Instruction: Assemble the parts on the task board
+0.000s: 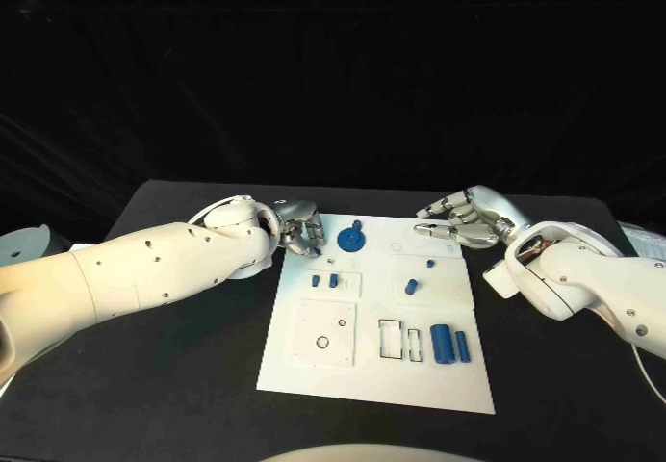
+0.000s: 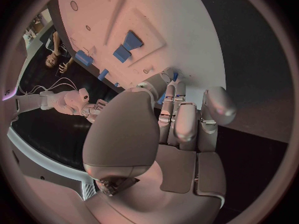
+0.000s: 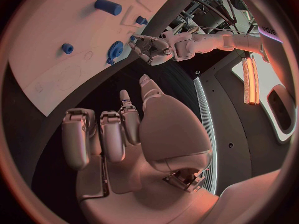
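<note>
in the head view the white task board [image 1: 364,371] lay mid-bench [image 1: 166,404]. the left hand [image 1: 294,235] sat at the board's far left corner, fingers curled beside a round blue part [image 1: 351,238]; whether they pinched anything, i could not tell. the right hand [image 1: 465,220] hovered at the far right corner, fingers bent, holding nothing. two blue cylinders [image 1: 449,344] lay near the board's right edge.

in the left wrist view the fingers [image 2: 186,119] were together near a small blue piece [image 2: 175,76].

in the right wrist view the fingers [image 3: 112,134] were curled and empty above the bench.
</note>
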Tool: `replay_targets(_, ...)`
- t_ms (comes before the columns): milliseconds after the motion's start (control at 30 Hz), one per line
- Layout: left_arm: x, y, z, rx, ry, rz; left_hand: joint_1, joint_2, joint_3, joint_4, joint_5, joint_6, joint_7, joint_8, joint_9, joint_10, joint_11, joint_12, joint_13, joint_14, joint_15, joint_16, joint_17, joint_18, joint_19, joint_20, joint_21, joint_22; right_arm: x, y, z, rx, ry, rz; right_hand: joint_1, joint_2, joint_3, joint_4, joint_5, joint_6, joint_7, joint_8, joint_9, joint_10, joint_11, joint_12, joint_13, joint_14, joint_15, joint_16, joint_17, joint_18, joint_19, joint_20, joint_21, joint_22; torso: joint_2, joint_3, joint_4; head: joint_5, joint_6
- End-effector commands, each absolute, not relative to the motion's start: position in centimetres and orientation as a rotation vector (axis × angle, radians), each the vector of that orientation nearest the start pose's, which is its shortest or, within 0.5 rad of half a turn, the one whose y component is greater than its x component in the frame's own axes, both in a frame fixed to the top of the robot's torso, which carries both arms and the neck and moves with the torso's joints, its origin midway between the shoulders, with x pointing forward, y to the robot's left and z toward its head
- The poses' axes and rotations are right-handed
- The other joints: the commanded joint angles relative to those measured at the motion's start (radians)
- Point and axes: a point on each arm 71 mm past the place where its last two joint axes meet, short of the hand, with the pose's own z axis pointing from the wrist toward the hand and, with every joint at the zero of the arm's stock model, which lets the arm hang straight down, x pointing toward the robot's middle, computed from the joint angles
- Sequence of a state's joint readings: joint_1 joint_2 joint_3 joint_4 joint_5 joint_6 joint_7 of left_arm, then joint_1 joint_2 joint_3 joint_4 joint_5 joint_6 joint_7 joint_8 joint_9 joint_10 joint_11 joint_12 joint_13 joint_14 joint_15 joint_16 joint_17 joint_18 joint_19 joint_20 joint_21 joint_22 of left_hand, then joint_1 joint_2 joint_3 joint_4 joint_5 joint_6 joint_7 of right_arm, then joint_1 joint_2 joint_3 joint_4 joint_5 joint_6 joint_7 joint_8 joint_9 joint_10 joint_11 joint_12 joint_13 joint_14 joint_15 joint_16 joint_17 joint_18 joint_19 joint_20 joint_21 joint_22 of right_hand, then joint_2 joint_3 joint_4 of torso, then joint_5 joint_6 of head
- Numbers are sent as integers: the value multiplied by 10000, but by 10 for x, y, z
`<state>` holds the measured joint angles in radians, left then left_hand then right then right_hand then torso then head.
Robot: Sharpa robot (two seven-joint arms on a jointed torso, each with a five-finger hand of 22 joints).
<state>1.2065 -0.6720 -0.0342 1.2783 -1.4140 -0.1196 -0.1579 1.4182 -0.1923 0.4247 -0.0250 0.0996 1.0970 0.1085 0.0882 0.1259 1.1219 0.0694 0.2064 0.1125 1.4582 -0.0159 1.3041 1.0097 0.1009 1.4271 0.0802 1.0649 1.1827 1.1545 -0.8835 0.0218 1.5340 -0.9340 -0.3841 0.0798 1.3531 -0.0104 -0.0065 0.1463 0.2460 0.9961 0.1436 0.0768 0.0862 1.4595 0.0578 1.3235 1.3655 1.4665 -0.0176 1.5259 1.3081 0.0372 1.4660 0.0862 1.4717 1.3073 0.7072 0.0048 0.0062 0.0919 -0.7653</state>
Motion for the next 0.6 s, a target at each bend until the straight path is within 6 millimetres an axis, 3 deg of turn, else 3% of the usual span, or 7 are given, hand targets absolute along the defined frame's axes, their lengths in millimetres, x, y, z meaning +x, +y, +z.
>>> replay_targets(33,529,184,-211,1490,18930,-5060,-16,68,-67,-15,-18,70,3,61,-12,-121,1,61,18,-86,1,-14,-29,71,-24,30,-42,-6,484,-218,-178,3153,16331,10088,14,43,-25,-49,23,71,-29,-7,16,34,-55,-21,500,875,-47,-23,1908,58,157,-46,-52,681,-6,1,-6,-1,-14)
replay_targets(367,530,185,-213,1585,19184,-4847,28,159,-34,-33,-12,124,-5,101,-19,-164,0,143,41,-89,4,8,-5,64,-15,32,-17,23,484,-218,-178,3157,16336,10082,14,43,-25,-49,23,71,-29,-7,16,34,-55,-21,500,875,-47,-23,1908,58,157,-46,-52,681,-9,3,19,-17,-25)
replay_targets(600,529,181,-214,1704,19370,-4842,35,231,-24,-43,-16,224,-17,164,-21,-130,-25,282,85,-94,-11,27,2,61,-6,28,6,52,484,-218,-178,3153,16342,10089,14,46,-26,-49,24,72,-29,-6,17,35,-55,-18,501,876,-47,-21,1910,59,156,-46,-53,678,-4,-2,-4,0,-23)
